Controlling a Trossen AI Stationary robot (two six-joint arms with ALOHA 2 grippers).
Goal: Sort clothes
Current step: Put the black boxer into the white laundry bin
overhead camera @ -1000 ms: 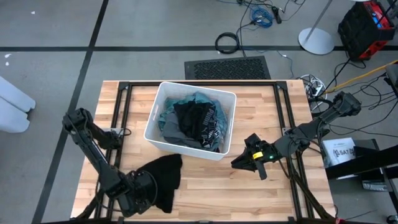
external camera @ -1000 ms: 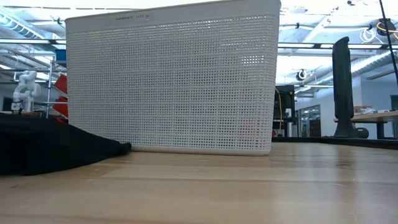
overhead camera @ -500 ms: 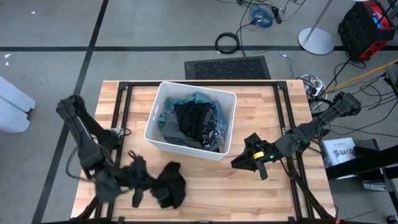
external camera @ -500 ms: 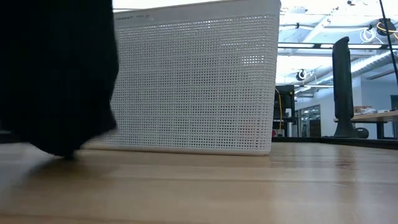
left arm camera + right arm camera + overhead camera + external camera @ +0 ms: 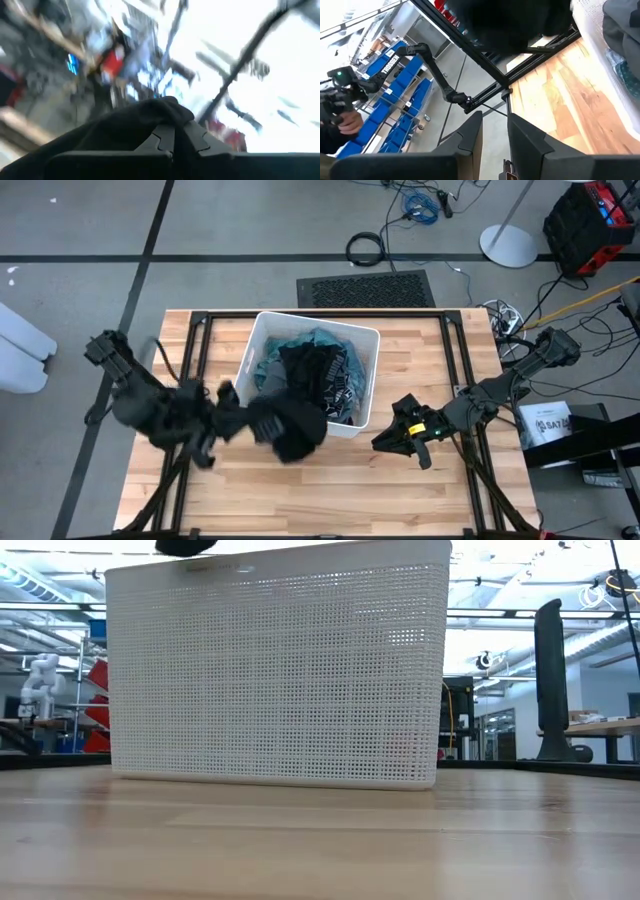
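Wooden table [image 5: 430, 500], white bin [image 5: 366, 412] of clothes [image 5: 315, 370], left gripper [image 5: 232, 420] gripping black garment [image 5: 292, 428]

**Two dark arms, one small green light**

Both arms are matte black, built from slim tubular links joined by chunkier rounded joints. The right tool [image 5: 392, 438] carries a small glowing green light and a pale patch on its housing. The left tool [image 5: 173, 141] ends in flat, dark grey fingers [image 5: 161, 140] with stepped, notched inner edges. The right fingers [image 5: 470, 135] are likewise dark, broad and angular.
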